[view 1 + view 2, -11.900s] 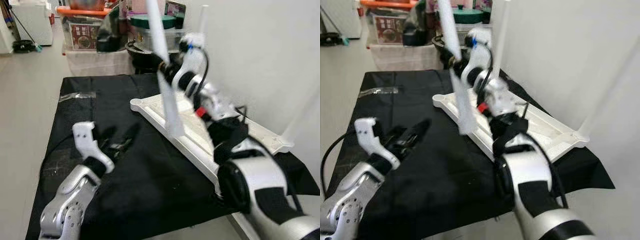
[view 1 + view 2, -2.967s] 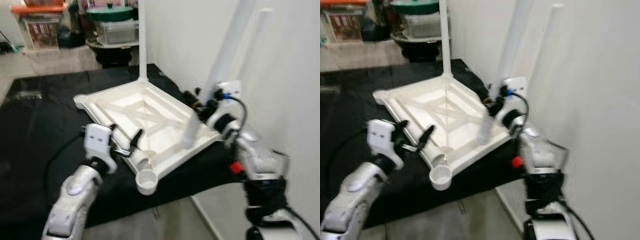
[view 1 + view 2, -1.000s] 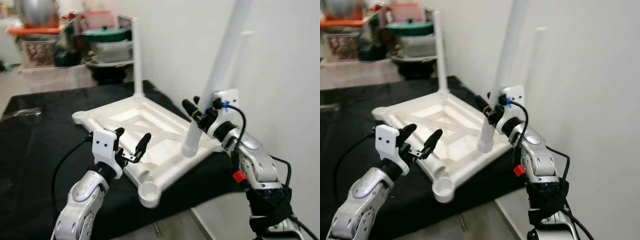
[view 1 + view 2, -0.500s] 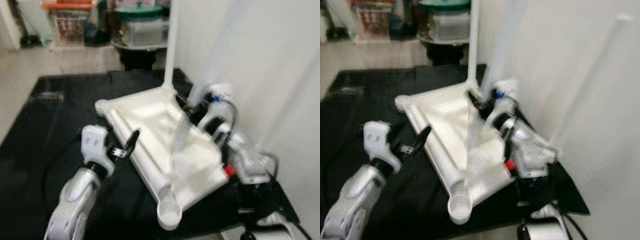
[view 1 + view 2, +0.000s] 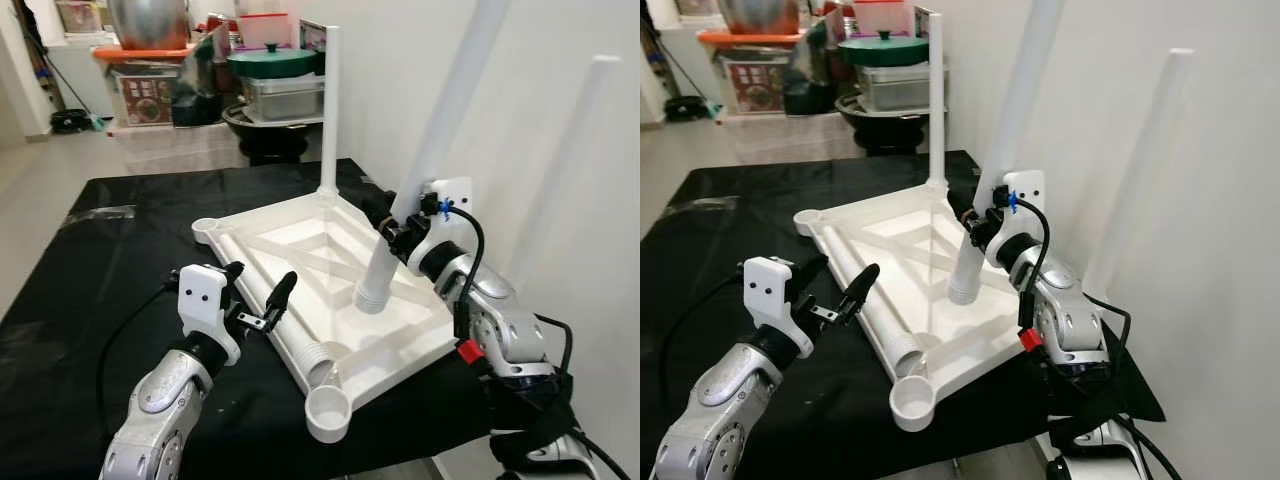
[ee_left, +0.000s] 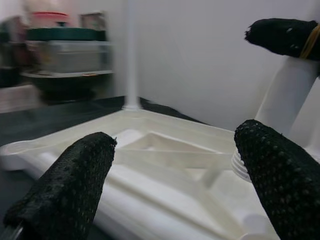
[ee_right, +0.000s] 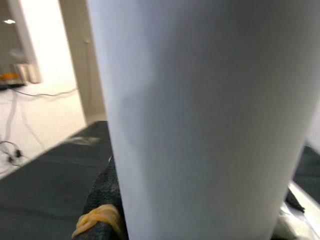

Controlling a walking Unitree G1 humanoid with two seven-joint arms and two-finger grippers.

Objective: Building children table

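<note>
smooth white plastic tabletop (image 5: pixel 330 262) on matt black cloth (image 5: pixel 90 290)

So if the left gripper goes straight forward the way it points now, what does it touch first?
Probably the leg held by the right gripper; beyond it, the wall. Depth is unclear.

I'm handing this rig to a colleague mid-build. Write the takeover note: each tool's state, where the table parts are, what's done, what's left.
Right tool: shut on a white leg, held tilted with its threaded end hanging above the upturned tabletop.
Left tool: open, holding nothing, by the tabletop's near-left edge.
Tabletop lies underside up on the black-covered table.
Done: two legs stand upright, one at the far corner, one at the right corner.
Loose leg lies along the left edge.
Left: near corner socket and far-left socket are empty; fit the held leg, then the loose one.
</note>
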